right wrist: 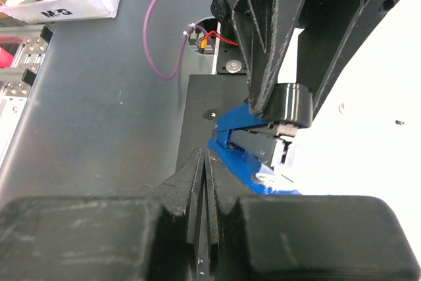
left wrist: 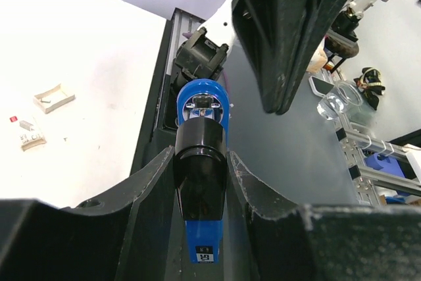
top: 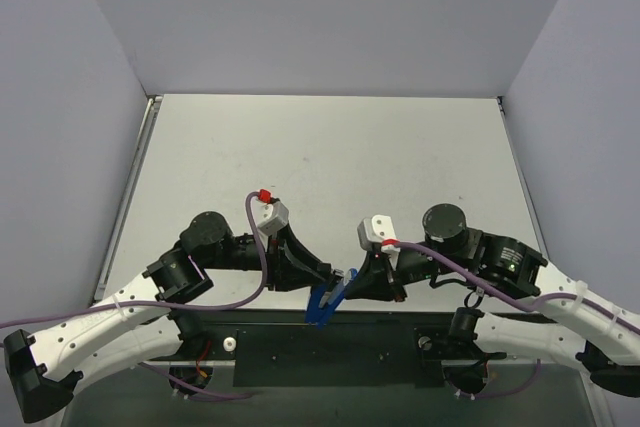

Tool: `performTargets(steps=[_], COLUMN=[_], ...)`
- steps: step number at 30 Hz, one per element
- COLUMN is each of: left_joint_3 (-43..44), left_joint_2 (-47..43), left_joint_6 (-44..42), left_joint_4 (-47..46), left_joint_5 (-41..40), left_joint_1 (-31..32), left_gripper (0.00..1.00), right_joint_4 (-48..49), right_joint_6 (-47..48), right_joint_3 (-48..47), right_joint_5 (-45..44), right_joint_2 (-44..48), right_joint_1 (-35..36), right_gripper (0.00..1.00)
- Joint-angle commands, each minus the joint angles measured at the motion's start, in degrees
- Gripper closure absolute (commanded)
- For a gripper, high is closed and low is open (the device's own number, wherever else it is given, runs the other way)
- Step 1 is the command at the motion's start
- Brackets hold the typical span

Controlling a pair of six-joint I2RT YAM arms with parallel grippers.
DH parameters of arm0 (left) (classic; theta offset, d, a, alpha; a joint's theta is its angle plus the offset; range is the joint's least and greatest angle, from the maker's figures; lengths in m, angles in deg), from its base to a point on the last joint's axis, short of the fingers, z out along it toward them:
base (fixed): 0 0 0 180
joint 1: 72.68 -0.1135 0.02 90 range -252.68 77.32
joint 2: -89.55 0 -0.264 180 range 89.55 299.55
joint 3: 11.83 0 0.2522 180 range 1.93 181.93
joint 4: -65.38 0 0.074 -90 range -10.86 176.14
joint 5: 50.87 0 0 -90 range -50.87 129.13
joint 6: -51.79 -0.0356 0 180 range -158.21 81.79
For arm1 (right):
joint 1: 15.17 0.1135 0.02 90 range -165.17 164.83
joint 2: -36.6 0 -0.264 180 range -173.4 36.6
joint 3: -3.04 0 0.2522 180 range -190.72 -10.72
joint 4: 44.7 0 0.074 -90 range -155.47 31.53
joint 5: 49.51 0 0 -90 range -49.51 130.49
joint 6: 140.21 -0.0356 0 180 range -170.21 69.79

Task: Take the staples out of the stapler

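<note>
From above, the stapler [top: 321, 304] is seen at the near edge of the bench [top: 330, 147], between the arm bases. It is clamped by the left end effector [top: 336, 285], with the right end effector [top: 357, 283] just beside it. Wide room is left on the far side; walls close off the left, right and far sides.

In the left wrist view, the black part is gripped from both sides, probably to steady the body.

In the right wrist view, the right fingers [right wrist: 197, 182] are pressed together on nothing and pointed at the blue body, apparently ready to poke. Little clearance is left between the arms.
</note>
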Motion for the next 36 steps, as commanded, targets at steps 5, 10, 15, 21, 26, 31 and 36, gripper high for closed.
performTargets(steps=[5,10,15,21,26,31,36], left_joint_3=[5.18,4.91,5.35,5.35,6.14,7.37,7.37], left_joint_2=[-1.72,-1.46,-1.28,-1.80,-3.30,-4.61,-5.41], left_joint_6=[-1.57,-0.16,0.19,0.54,-0.33,-1.65,-1.65], left_joint_4=[-0.65,-2.93,-3.28,-3.46,-1.01,2.07,2.25], left_joint_5=[-2.73,-1.77,-1.50,-1.24,-1.68,-2.56,-2.03], left_joint_1=[0.29,0.38,0.56,0.73,0.73,0.73,0.73], left_gripper=[1.00,1.00,1.00,1.00,1.00,1.00,1.00], right_joint_4=[3.53,3.97,4.85,4.76,2.92,1.43,0.72], right_joint_6=[-6.18,-6.54,-5.58,-4.25,-4.25,-4.25,-4.25], right_joint_3=[5.34,7.45,7.37,5.79,4.82,5.78,6.32], right_joint_5=[-1.72,-3.22,-4.71,-5.06,-4.63,-4.62,-6.82], right_joint_2=[7.40,6.79,3.63,0.11,-0.16,1.51,1.08], right_joint_1=[-0.39,-0.38,-0.21,-0.47,-0.47,-0.47,-0.47], right_gripper=[1.00,1.00,1.00,1.00,1.00,1.00,1.00])
